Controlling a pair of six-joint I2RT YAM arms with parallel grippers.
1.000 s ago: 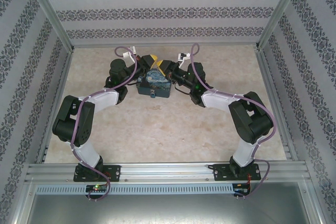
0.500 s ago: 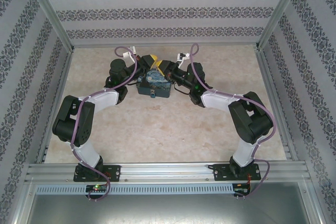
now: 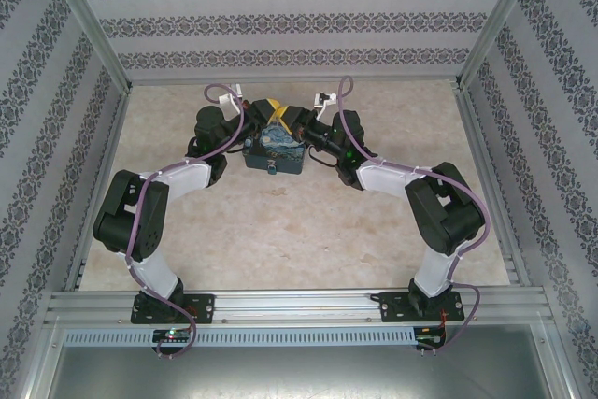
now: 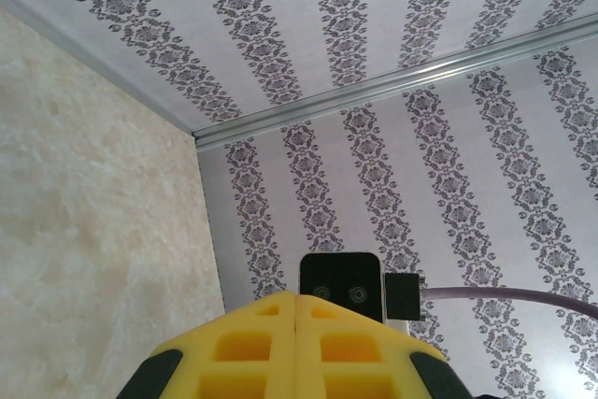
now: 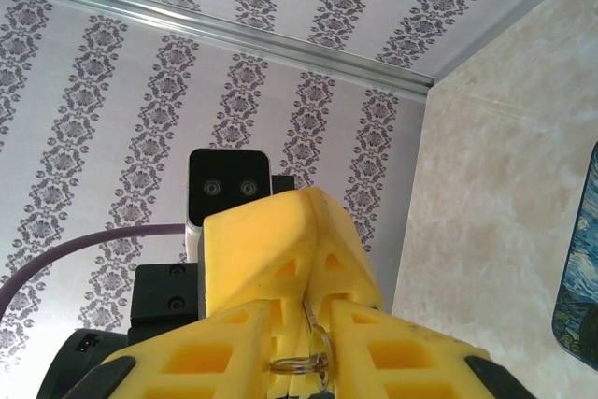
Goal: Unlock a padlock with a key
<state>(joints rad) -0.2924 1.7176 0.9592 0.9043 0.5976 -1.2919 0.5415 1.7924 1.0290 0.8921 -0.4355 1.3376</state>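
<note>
The two grippers met tip to tip above the far side of the painted box [image 3: 274, 150], near the middle of the table's [image 3: 280, 231] far edge. The left gripper [image 4: 295, 298] was clenched. The right gripper [image 5: 306, 324] had its jaws narrowly apart around a key ring [image 5: 301, 363], but which one pinched it could not be told. The padlock [image 3: 271, 167], a mere speck, seemed to hang on the box's near face, below and nearward of both. The key's blade and its axis were hidden.
</note>
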